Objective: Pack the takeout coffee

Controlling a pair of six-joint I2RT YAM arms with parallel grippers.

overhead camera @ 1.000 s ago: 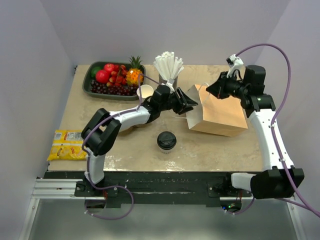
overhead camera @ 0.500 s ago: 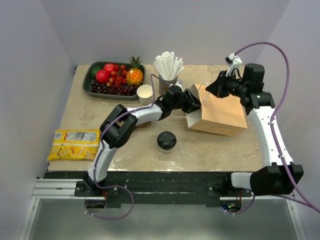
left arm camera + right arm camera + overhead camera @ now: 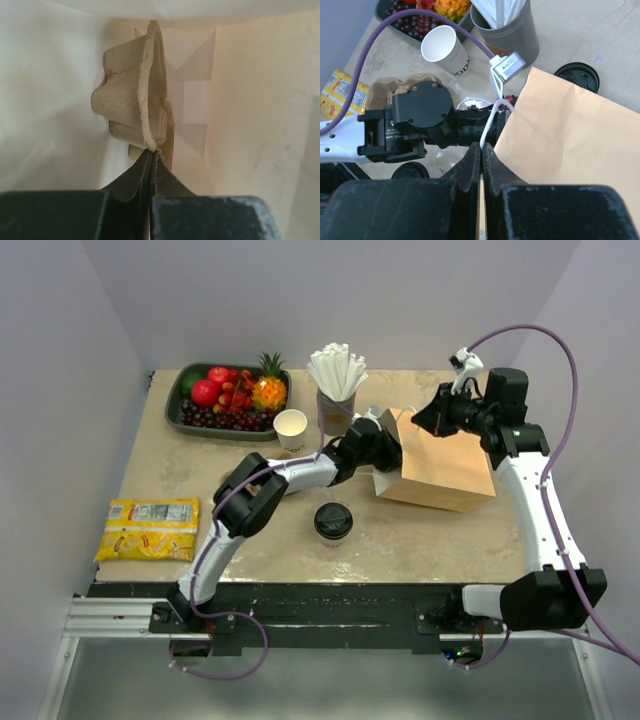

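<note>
The left gripper is deep inside the brown paper bag, its fingers pressed together on the thin rim of a pulp carrier that sits against the bag's inner wall; the right gripper is pinched tight on the bag's white handle at the open mouth; the takeout coffee stands upright on the table, black lid on, outside the bag and near its mouth, with neither arm touching it
</note>
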